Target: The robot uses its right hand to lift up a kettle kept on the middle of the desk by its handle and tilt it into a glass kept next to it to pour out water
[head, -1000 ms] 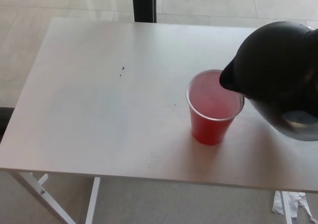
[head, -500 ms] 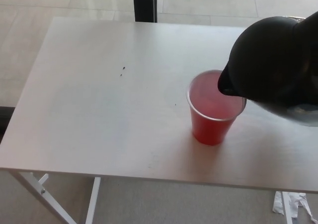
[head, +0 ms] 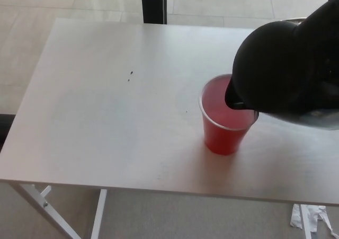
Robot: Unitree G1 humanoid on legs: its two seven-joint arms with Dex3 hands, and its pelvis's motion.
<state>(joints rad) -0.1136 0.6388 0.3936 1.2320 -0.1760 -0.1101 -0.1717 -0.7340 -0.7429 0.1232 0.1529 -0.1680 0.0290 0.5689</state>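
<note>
A black kettle (head: 280,69) hangs tilted above the white desk (head: 106,106) at the right. Its spout (head: 233,98) dips over the rim of a red plastic cup (head: 225,135), which stands upright on the desk right of centre. The cup's inside looks pinkish, and I cannot make out a stream of water. My right hand (head: 324,21) shows as a dark mass at the top right, shut on the kettle's handle side and merging with the kettle's body. The left hand is out of the picture.
Two small dark specks (head: 130,76) lie on the desk's middle. A black post (head: 153,3) stands behind the far edge. White desk legs (head: 37,202) show below the front edge, and crumpled white paper (head: 310,218) lies on the floor at the bottom right.
The kettle has risen, moved left and tipped further, so its spout now sits lower over the cup's mouth. The cup has stayed in place.
</note>
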